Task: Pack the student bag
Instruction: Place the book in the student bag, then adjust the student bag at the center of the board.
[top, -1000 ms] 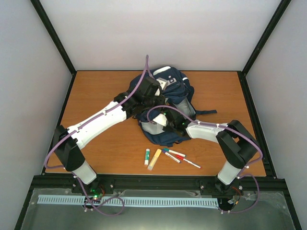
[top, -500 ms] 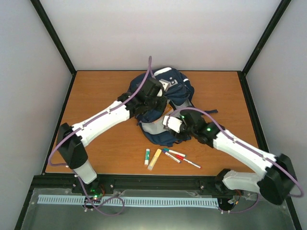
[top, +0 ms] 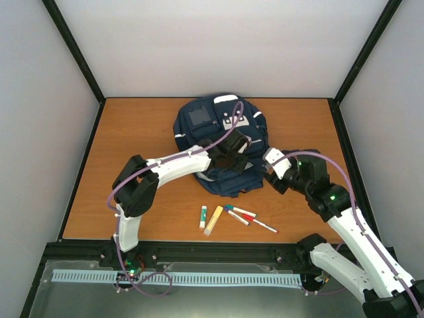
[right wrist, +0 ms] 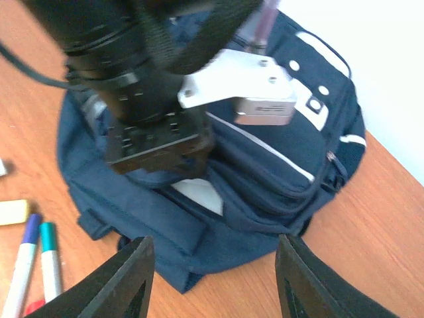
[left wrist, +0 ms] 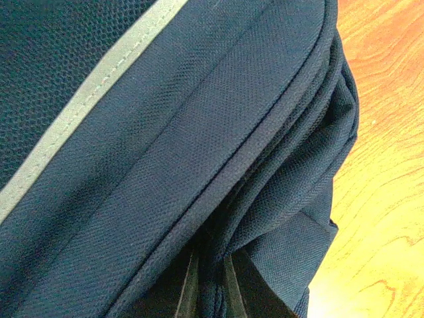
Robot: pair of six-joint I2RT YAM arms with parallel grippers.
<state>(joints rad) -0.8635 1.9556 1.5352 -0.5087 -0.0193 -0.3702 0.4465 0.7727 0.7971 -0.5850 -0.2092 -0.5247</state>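
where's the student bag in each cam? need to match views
Top external: student bag, centre, toward the far edge.
Left wrist: fills nearly the whole frame, close up.
Right wrist: middle of frame.
Shared landmark: the orange wood table, showing beside it in all three.

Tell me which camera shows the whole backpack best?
The top external view: the student bag shows nearly whole, white patch and pockets included. The left wrist view gives only close-up navy fabric with a grey stripe; the right wrist view shows much of it, partly hidden by the left arm.
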